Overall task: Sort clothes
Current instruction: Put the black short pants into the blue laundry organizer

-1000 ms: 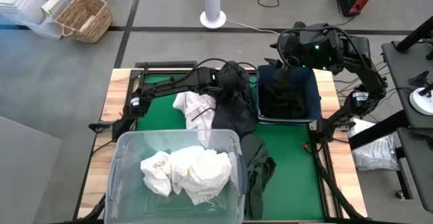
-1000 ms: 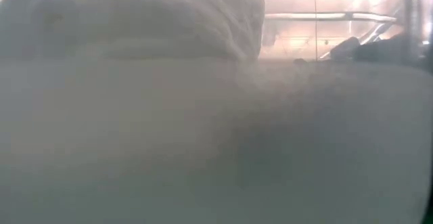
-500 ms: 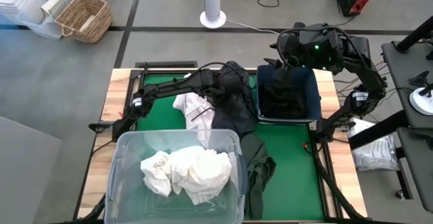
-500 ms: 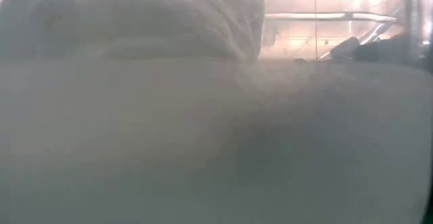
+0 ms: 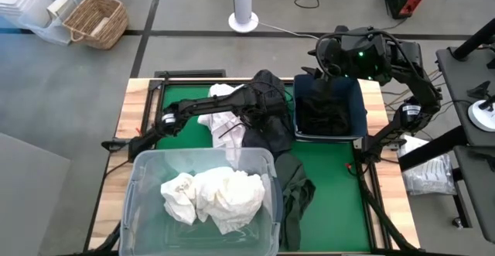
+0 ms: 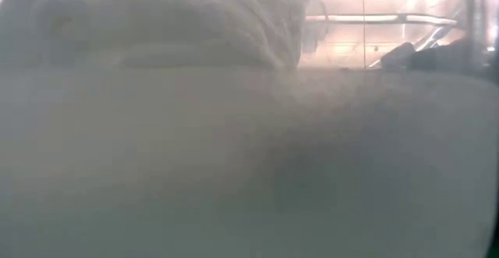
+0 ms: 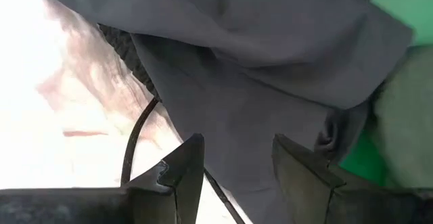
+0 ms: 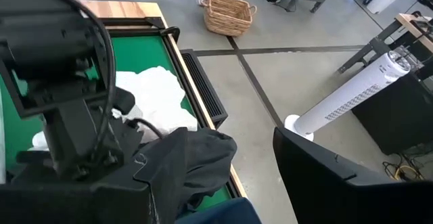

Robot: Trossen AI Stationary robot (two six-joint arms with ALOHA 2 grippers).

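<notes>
A heap of dark clothes [image 5: 268, 128] lies on the green mat, with a white garment [image 5: 220, 123] against its left side and an olive one [image 5: 295, 188] toward the near edge. My left gripper [image 5: 265, 104] points down over the dark heap. Its fingers stand open just above grey-black cloth [image 7: 270, 95], with nothing between them. The white garment [image 7: 61, 109] shows beside that cloth. My right gripper [image 5: 340, 55] hangs open and holds nothing above the dark blue bin [image 5: 361, 105], which holds dark clothes [image 5: 325, 109].
A clear tub [image 5: 139, 186] holding white clothes [image 5: 213, 196] stands at the near left and fills the low view [image 6: 156, 55]. The blue bin stands at the far right of the mat [image 5: 332, 171]. On the floor beyond the table are a wicker basket [image 5: 97, 18] and a white fan [image 5: 244, 5].
My left gripper has sunk toward the dark heap and tipped to point more steeply down, its fingers still apart. The clothes have stayed where they were.
</notes>
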